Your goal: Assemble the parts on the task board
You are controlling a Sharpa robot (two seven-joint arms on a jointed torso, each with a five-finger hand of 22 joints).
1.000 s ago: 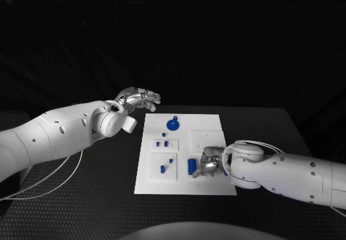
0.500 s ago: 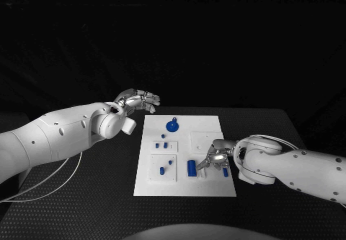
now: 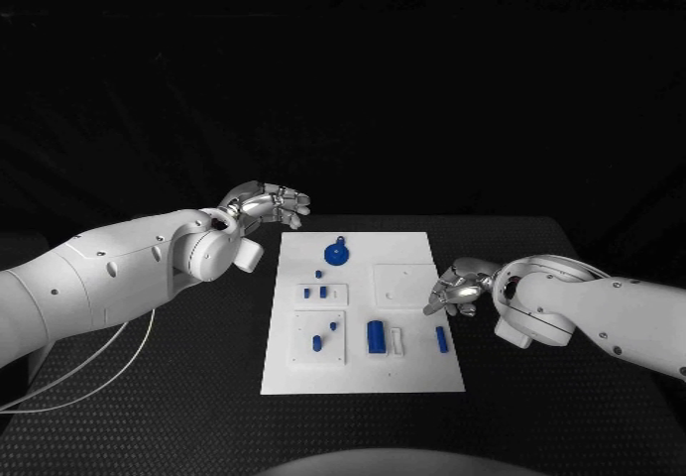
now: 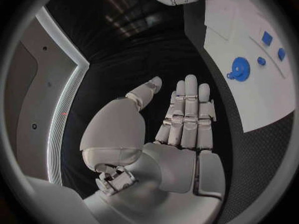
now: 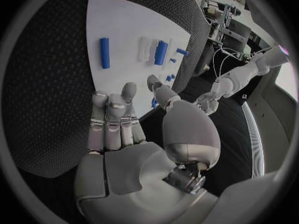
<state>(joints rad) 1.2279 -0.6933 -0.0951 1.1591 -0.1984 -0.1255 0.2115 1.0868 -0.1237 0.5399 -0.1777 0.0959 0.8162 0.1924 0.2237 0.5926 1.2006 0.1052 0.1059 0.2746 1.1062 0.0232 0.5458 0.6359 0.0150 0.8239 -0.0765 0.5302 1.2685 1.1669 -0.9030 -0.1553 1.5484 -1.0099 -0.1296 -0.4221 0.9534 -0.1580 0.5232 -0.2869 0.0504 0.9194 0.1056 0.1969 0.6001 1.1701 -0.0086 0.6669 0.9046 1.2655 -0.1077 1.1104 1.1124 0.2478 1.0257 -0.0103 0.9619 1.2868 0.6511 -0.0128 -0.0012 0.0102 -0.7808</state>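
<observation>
Right hand open and holding nothing, fingers apart and lightly curled, hovering just off the right edge of the task board, level with its middle. Just ahead of those fingertips, lying flat on the board: a slim blue rod, and a little farther across, a thicker blue cylinder beside a pale white piece; in the right wrist view, the same rod and cylinder well beyond the outstretched fingers. Left hand also open and holding nothing, fingers straight and close together in the left wrist view, raised past the board's far left corner. Nearest to that hand, a round blue disc part at the board's far end; farther off toward the board's near left, small blue pegs standing in the white insert plates.
</observation>
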